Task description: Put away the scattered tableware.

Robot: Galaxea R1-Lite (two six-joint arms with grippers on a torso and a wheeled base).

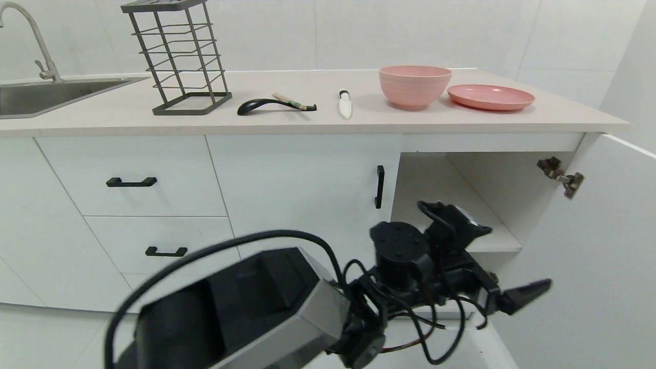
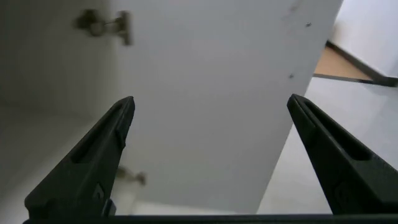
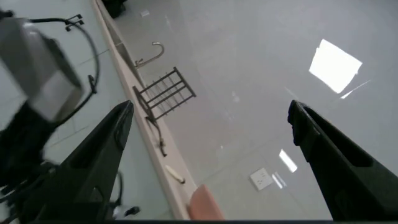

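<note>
Left wrist view: our left claw (image 2: 211, 99) has its jaws spread wide around nothing and faces the open cabinet door (image 2: 205, 74). In the head view we see this claw low at 5 o'clock, in front of the open cabinet. Our right claw (image 3: 211, 106) is likewise wide apart and holds nothing.

All the tableware lies up on the counter (image 1: 205, 122), well apart from the left claw. From that claw, one pink plate (image 1: 490, 97) sits at 12 o'clock. One pink bowl (image 1: 414, 86) is just beside the plate at 11. One white utensil (image 1: 345, 104) and one black spoon (image 1: 266, 105) lie toward 10, with one short pale stick (image 1: 289, 101) across the spoon's handle. Farther toward 10 stands one wire rack (image 1: 184, 56).
</note>
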